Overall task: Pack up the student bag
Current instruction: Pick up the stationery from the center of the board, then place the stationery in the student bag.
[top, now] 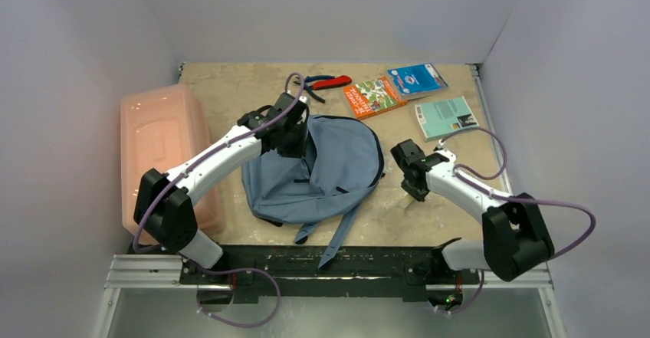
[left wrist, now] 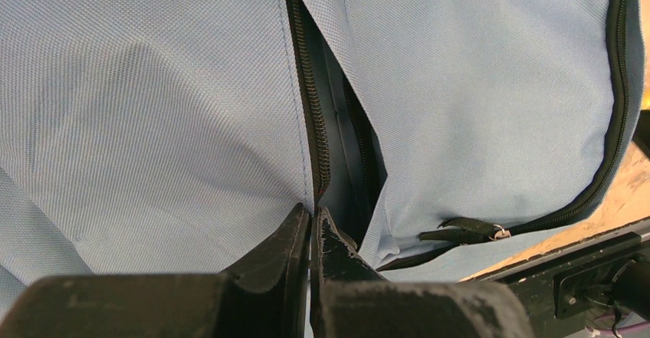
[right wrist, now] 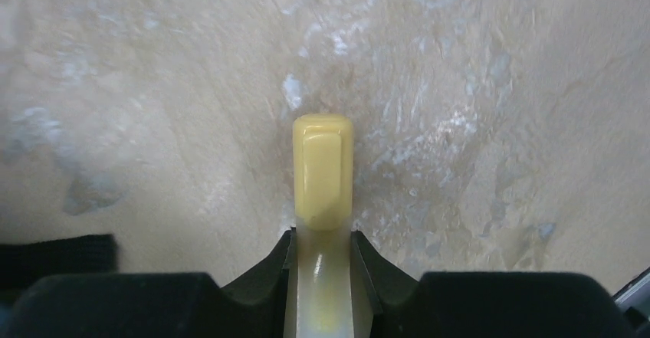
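Observation:
The student bag (top: 337, 169) lies in the middle of the table, grey-blue, with its straps trailing toward the near edge. Its main zip (left wrist: 310, 123) gapes open. My left gripper (top: 295, 142) sits at the top of that opening, and in the left wrist view it (left wrist: 313, 215) is shut on the fabric edge beside the zip teeth. Right of the bag, my right gripper (top: 414, 192) points down at the table. In its wrist view it (right wrist: 323, 234) has both fingers pressed against a pale yellow highlighter (right wrist: 323, 169), whose cap sticks out past the fingertips.
A translucent pink box (top: 161, 146) stands at the left. At the back lie red-and-blue-handled pliers (top: 329, 83), an orange booklet (top: 373, 96), a blue packet (top: 415, 78) and a teal booklet (top: 446, 116). A black rail (top: 306, 261) runs along the near edge.

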Motion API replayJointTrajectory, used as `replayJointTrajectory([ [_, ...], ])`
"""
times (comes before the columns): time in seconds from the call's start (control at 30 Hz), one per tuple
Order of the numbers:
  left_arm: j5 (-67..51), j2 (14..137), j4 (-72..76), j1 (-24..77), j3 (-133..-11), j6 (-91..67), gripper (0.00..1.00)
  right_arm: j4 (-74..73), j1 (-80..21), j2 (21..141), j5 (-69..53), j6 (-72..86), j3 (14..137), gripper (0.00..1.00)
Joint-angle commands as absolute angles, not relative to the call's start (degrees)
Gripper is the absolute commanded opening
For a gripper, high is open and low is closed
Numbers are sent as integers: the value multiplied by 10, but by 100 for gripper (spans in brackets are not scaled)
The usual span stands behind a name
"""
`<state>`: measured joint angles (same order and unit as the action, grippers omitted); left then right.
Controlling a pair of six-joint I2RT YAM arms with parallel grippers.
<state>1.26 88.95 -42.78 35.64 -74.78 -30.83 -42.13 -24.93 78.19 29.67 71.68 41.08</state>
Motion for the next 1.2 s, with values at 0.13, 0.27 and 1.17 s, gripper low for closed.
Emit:
replayJointTrajectory([
  [0.13, 3, 875, -411, 354, -769, -302, 0, -219, -256, 579, 238, 401, 421, 0],
  [0.27, 3, 868, -408, 354, -766, -302, 0, 8, -257, 549, -53, 324, 395, 0],
  [1.17, 22, 849, -391, 354, -748, -296, 0, 114, -307, 1009, -468, 623, 565, 0],
])
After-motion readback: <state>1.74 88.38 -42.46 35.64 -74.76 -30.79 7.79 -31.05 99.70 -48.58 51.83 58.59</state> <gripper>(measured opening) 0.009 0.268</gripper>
